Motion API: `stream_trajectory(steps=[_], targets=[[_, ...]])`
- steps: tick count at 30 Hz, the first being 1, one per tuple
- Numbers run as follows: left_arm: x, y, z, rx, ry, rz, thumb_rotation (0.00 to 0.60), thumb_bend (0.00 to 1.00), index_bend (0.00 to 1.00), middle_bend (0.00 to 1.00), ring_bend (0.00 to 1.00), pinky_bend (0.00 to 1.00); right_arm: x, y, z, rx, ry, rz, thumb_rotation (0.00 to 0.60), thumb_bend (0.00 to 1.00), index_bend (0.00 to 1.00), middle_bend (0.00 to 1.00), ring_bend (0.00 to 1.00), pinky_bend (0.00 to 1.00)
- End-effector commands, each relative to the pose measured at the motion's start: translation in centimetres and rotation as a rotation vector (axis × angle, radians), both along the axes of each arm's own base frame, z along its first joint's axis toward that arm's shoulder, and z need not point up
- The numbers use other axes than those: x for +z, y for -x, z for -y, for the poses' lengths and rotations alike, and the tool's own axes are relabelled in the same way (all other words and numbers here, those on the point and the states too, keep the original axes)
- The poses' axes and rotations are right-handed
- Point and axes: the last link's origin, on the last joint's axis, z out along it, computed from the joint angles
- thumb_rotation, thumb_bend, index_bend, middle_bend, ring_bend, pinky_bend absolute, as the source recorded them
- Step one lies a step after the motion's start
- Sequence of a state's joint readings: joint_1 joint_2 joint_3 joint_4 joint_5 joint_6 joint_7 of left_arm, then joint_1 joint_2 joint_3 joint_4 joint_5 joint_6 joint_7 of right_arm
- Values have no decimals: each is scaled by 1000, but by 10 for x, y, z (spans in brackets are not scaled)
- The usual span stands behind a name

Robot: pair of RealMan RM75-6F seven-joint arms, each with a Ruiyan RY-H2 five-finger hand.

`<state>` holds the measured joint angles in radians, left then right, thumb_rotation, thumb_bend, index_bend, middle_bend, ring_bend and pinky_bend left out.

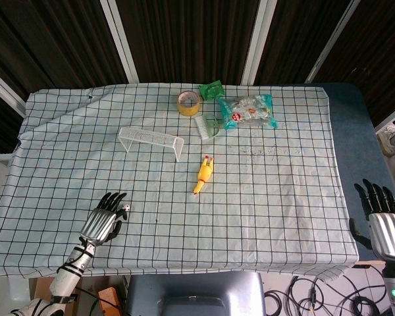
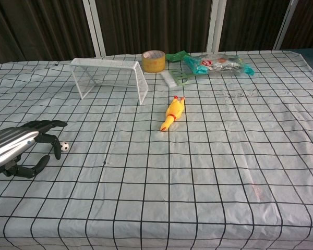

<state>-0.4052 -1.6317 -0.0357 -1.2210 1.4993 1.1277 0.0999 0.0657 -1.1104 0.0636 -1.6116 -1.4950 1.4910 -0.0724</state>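
Your left hand (image 2: 18, 148) rests on the cloth, fingers loosely spread, holding nothing; the small ball (image 2: 65, 147) sits just off its fingertips, lined up toward the wire goal (image 2: 112, 73) beyond. Your right hand (image 1: 384, 220) hangs off-table, fingers straight, empty.

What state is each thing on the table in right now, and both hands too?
left hand: on the cloth, fingers curled beside the ball, holding nothing
small ball: loose on the cloth
right hand: off the table edge, fingers spread
wire rack: upright
rubber chicken: lying flat
tape roll: lying flat
snack bag: lying flat
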Motion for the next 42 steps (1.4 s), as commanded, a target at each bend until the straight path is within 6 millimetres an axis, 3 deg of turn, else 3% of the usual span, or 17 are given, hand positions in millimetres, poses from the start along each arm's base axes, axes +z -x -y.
stream_trajectory(steps=[1,12,17,19,24,26,30,32,36,38,42], targets=[[0,1,-2,-3,-5,-10,600,613,484,49,0,15,-1,-1,0,2,-1,2,600,408,0,0,0,0],[-3,3,-13,12,-12,-41,600,612,511,58,0,13,0,0,3,-2,2,1,600,408,0,0,0,0],[-9,-3,-37,-3,-13,-89,600,608,512,73,0,12,2,0,4,-2,18,9,600,409,0,0,0,0],[-7,-12,-57,-21,-66,-114,600,607,443,74,0,9,3,-1,3,2,23,13,600,409,0,0,0,0],[6,-33,-89,-85,-216,-166,600,606,111,73,0,3,5,-2,1,9,30,22,600,409,0,0,0,0],[7,-36,-91,-91,-228,-166,600,603,46,71,0,2,6,-2,1,9,31,23,600,408,0,0,0,0],[27,-83,-103,-224,-349,-32,600,568,0,63,0,0,8,-2,0,12,35,35,600,408,0,0,0,0],[44,-100,-99,-298,-452,-3,600,552,0,62,0,0,7,-3,-2,21,23,38,600,409,0,0,0,0],[59,-88,-70,-252,-434,-18,600,512,0,65,0,0,8,-4,-3,26,16,44,600,408,0,0,0,0],[69,-73,-51,-212,-388,-40,600,478,0,66,0,0,9,-3,-3,27,13,47,600,409,0,0,0,0],[103,-24,7,-88,-278,-60,600,422,0,43,0,0,9,-2,-3,23,13,40,600,409,0,0,0,0]])
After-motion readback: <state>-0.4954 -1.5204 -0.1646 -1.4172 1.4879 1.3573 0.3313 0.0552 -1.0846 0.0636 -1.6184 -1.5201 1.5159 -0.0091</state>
